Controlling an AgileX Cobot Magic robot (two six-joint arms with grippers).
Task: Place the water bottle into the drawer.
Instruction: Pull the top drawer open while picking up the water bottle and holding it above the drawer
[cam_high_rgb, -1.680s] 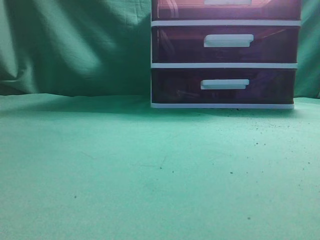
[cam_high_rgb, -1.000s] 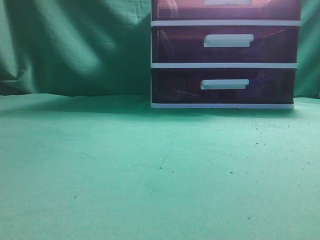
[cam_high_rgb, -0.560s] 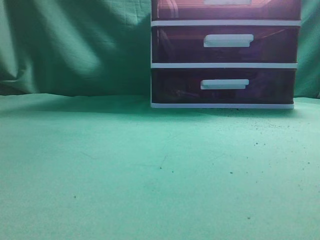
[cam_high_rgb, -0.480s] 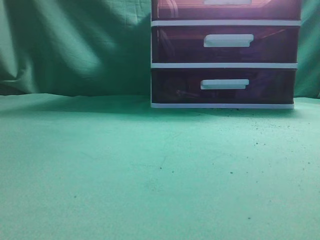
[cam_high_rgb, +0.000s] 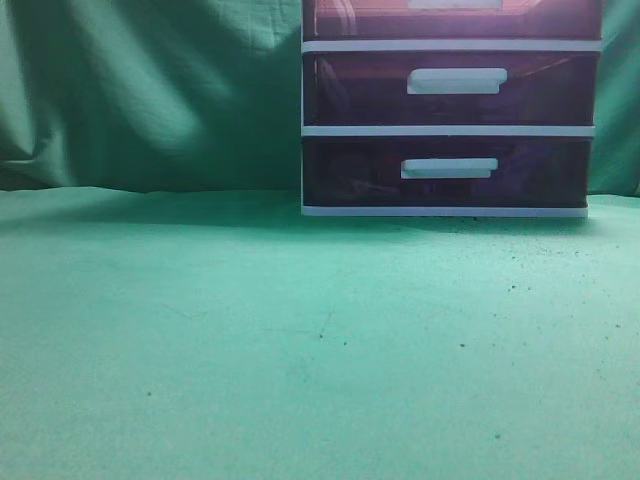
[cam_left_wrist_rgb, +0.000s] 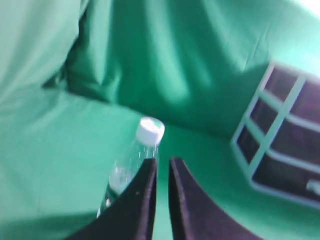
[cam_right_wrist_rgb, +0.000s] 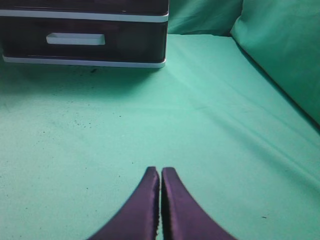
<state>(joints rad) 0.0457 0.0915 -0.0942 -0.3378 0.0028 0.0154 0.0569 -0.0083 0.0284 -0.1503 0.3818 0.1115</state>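
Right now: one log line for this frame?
left gripper: slightly open, behind water bottle, no clear grip | right gripper: shut, empty | drawer: closed

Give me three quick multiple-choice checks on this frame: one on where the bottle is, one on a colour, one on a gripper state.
1. Where is the water bottle?
A. Inside the drawer
B. Standing on the green cloth, just beyond the left gripper
C. Lying on top of the drawer unit

2. What colour is the bottle's cap?
A. White
B. Red
C. Blue

3. How does the right gripper stand?
A. Wide open
B. Shut on the bottle
C. Shut, holding nothing

Answers:
1. B: the left wrist view shows it upright on the green cloth, behind the left gripper, well apart from the drawer unit.
2. A: the cap is white above the clear body.
3. C: the right wrist view shows its fingers pressed together over bare cloth.
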